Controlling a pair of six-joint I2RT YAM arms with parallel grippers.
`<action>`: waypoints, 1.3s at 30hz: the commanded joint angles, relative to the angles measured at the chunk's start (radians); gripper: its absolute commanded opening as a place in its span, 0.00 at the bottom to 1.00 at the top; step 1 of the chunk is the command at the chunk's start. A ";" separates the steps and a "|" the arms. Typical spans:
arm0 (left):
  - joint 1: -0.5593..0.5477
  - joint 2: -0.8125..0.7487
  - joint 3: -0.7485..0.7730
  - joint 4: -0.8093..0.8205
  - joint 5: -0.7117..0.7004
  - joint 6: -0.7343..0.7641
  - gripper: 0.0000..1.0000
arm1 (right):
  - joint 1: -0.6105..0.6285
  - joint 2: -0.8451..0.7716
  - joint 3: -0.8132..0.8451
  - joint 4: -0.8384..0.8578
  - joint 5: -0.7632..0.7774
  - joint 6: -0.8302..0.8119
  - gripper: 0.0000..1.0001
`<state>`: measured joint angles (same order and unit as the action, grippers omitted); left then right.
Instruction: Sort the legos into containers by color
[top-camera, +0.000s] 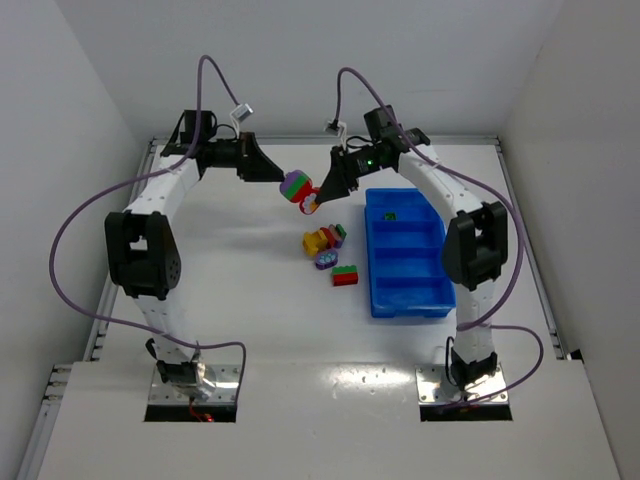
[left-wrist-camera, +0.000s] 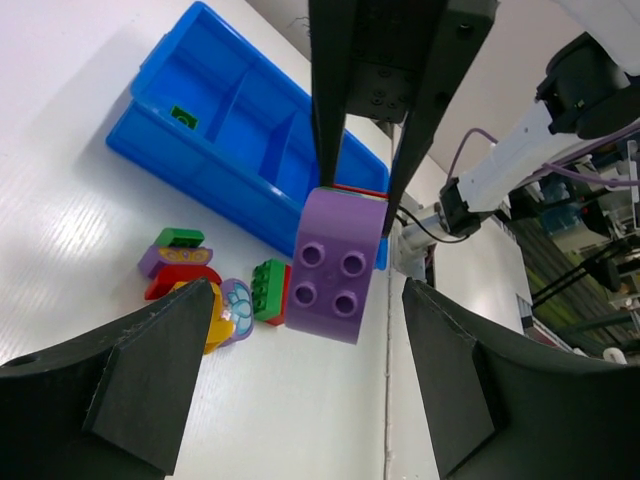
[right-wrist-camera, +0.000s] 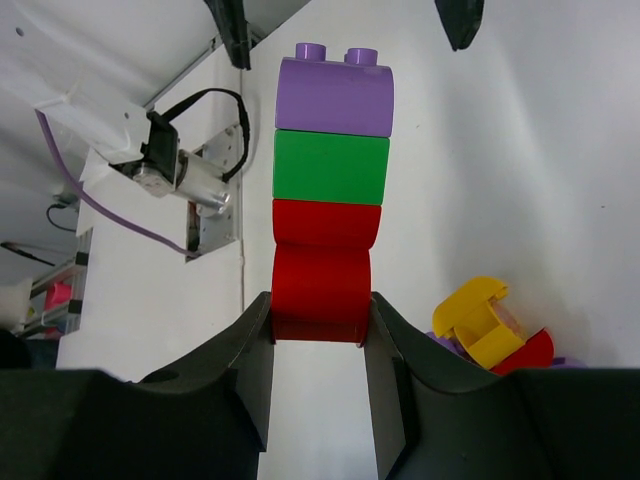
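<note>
Table: a white table (top-camera: 250, 330) seen from above, with white walls around it. The left arm (top-camera: 140, 250) and the right arm (top-camera: 470, 250) are bolted at its near edge, and both reach away toward the far middle.
Tray: a bright blue tray (top-camera: 371, 262) lies flat on the table just inside the right arm. Its long side runs near to far, and cross dividers split it into a row of compartments.
In the tray: one small green piece (top-camera: 391, 213) sits in the farthest compartment.
Loose legos: a small cluster lies on the table to the left of the tray. Nearest is a red and green brick (top-camera: 345, 275), just beside the tray wall. Beyond it, huddled close together, are a pale purple piece (top-camera: 326, 260), a yellow piece (top-camera: 316, 241) and a green-topped purple brick (top-camera: 338, 233).
Held stack: four legos are clicked together in a line and held off the table, beyond the cluster. They are two red bricks (right-wrist-camera: 322, 270), then a green brick (right-wrist-camera: 330, 167), then a studded purple brick (right-wrist-camera: 335, 97) at the free end.
Right claw: the right claw (right-wrist-camera: 320, 305) is pressed in from both sides, pinching the first red brick. The stack points from it toward the other claw.
Left claw: the left claw (left-wrist-camera: 307, 300) is spread wide. Its fingers stand on either side of the studded purple brick, with a gap on each side, touching nothing.
</note>
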<state>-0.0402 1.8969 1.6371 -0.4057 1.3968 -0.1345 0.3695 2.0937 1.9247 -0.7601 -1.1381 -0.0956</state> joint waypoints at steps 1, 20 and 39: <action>-0.026 -0.035 0.023 0.018 0.065 0.038 0.82 | 0.003 0.017 0.030 0.051 -0.055 0.002 0.00; -0.059 -0.064 0.006 0.008 -0.103 0.087 0.13 | 0.003 -0.035 -0.058 -0.008 -0.046 -0.078 0.00; -0.059 -0.008 0.118 0.074 -0.408 0.082 0.07 | -0.082 -0.319 -0.360 -0.038 0.277 -0.145 0.00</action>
<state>-0.1032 1.9259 1.7855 -0.3725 1.1248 -0.0937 0.3298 1.8874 1.6051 -0.8242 -0.9951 -0.2310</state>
